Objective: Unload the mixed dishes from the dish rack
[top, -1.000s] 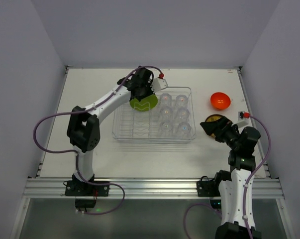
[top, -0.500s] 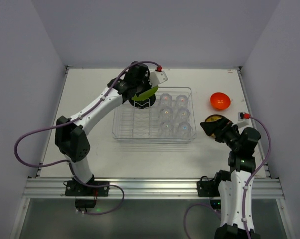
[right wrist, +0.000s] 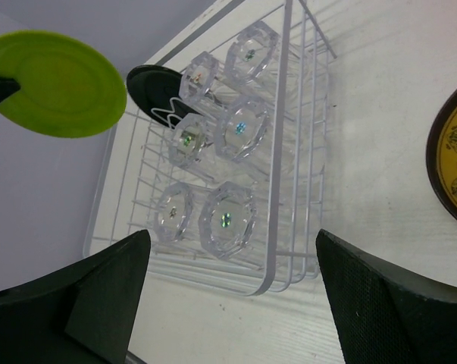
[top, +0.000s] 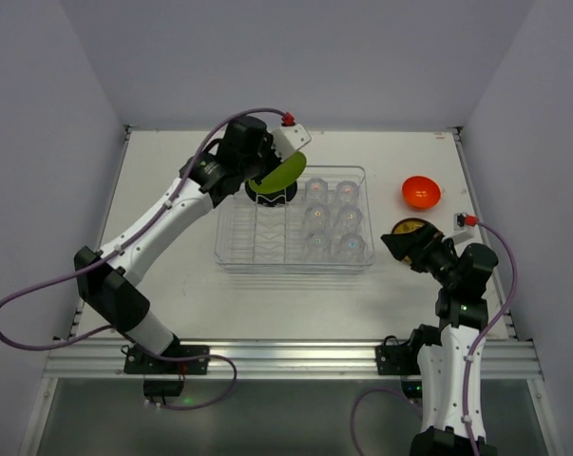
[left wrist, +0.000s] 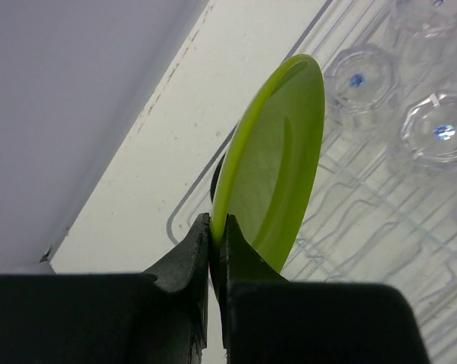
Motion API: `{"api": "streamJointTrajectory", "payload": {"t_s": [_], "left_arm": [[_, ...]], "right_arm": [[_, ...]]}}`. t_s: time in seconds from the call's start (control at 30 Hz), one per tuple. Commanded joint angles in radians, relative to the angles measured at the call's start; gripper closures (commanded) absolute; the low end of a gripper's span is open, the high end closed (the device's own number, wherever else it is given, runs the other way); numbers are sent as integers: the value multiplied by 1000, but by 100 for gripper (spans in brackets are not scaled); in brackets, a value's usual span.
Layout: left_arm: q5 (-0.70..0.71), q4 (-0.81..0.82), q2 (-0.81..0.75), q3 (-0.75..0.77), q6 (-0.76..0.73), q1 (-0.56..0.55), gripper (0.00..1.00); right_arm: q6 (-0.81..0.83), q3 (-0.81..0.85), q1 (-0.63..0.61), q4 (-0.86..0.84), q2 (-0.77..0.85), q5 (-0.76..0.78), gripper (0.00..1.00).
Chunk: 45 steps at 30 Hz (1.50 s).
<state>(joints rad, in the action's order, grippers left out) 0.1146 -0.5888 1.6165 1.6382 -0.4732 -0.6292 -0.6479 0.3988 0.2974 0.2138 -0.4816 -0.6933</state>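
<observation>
Left wrist | left gripper (left wrist: 215,227) pinches lime-green plate (left wrist: 277,167) rim, just raised out of dish rack (left wrist: 349,220) below | clear cups (left wrist: 357,76) remain

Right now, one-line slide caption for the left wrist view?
Left tool pinches the lime-green plate by its rim, edge-on over the dish rack, clear cups alongside.

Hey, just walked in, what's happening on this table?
The left end effector is shut on the rim of the lime-green plate, holding it tilted above the far-left corner of the dish rack. Six clear cups sit in the rack. The orange bowl and the amber plate lie on the table to its right, where the right end effector hangs open.
</observation>
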Motion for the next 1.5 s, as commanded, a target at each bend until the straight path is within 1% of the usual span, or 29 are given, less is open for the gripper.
{"api": "streamJointTrajectory", "payload": {"t_s": [0.0, 0.03, 0.07, 0.13, 0.17, 0.2, 0.23, 0.27, 0.3, 0.33, 0.37, 0.4, 0.47, 0.5, 0.53, 0.57, 0.6, 0.67, 0.7, 0.8, 0.93, 1.13, 1.23, 1.3, 1.33, 1.37, 1.4, 1.47], "left_arm": [[-102, 11, -95, 5, 197, -15, 100], [-142, 9, -115, -4, 237, -15, 100], [-208, 21, -124, -20, 339, -15, 100], [-295, 27, -138, -57, 444, -15, 100], [-393, 59, -144, -81, 553, -14, 100], [-435, 78, -148, -107, 602, -13, 100], [-523, 163, -173, -186, 652, -13, 100], [-568, 211, -185, -233, 735, -15, 100], [-598, 257, -197, -277, 781, -20, 100], [-643, 353, -219, -363, 867, -23, 100], [-650, 398, -228, -401, 913, -27, 100], [-650, 438, -234, -440, 959, -39, 100], [-641, 538, -259, -530, 1068, -49, 100], [-636, 575, -268, -566, 1108, -59, 100], [-635, 659, -288, -593, 1166, -61, 100], [-632, 696, -297, -647, 1191, -64, 100], [-626, 716, -309, -666, 1208, -70, 100], [-590, 725, -323, -702, 1231, -75, 100], [-587, 734, -336, -716, 1239, -78, 100], [-590, 790, -360, -770, 1277, -78, 100], [-593, 817, -375, -804, 1301, -78, 100], [-569, 828, -403, -839, 1308, -79, 100], [-579, 839, -415, -842, 1315, -79, 100], [-593, 848, -418, -841, 1321, -79, 100], [-604, 850, -418, -839, 1326, -79, 100], [-612, 850, -417, -834, 1328, -79, 100], [-625, 850, -415, -833, 1332, -79, 100], [-642, 851, -411, -828, 1334, -83, 100]], "right_arm": [[-27, 22, 3, -86, 3, -125, 9], [-59, 11, 3, -112, 0, -155, 10], [-77, 8, 3, -164, -3, -185, 12], [-134, -1, 3, -206, -14, -259, 14], [-148, -2, 3, -262, -15, -279, 16], [-163, 0, 3, -277, -17, -296, 16], [-165, 11, 3, -281, -17, -311, 16], [-161, 17, 3, -283, -17, -322, 17], [-154, 23, -1, -283, -18, -333, 17], [-153, 35, -7, -281, -22, -347, 17], [-151, 41, -20, -281, -37, -351, 18], [-135, 49, -59, -280, -49, -353, 18], [-81, 95, -111, -213, -106, -321, 21], [-6, 121, -179, -161, -126, -295, 23], [28, 173, -216, -74, -149, -266, 23], [62, 195, -283, -38, -185, -211, 25], [112, 216, -314, -10, -198, -181, 27], [145, 256, -380, 53, -213, -126, 32], [158, 268, -389, 67, -216, -68, 34], [181, 284, -417, 94, -213, -6, 39], [214, 305, -437, 148, -221, 38, 46], [235, 308, -452, 162, -210, 84, 47], [246, 304, -452, 162, -216, 83, 47], [235, 288, -452, 141, -227, 29, 54], [228, 282, -454, 104, -233, -3, 62], [200, 278, -452, 81, -241, -74, 65], [182, 261, -454, 20, -244, -112, 66], [127, 249, -454, -33, -247, -181, 67]]}}
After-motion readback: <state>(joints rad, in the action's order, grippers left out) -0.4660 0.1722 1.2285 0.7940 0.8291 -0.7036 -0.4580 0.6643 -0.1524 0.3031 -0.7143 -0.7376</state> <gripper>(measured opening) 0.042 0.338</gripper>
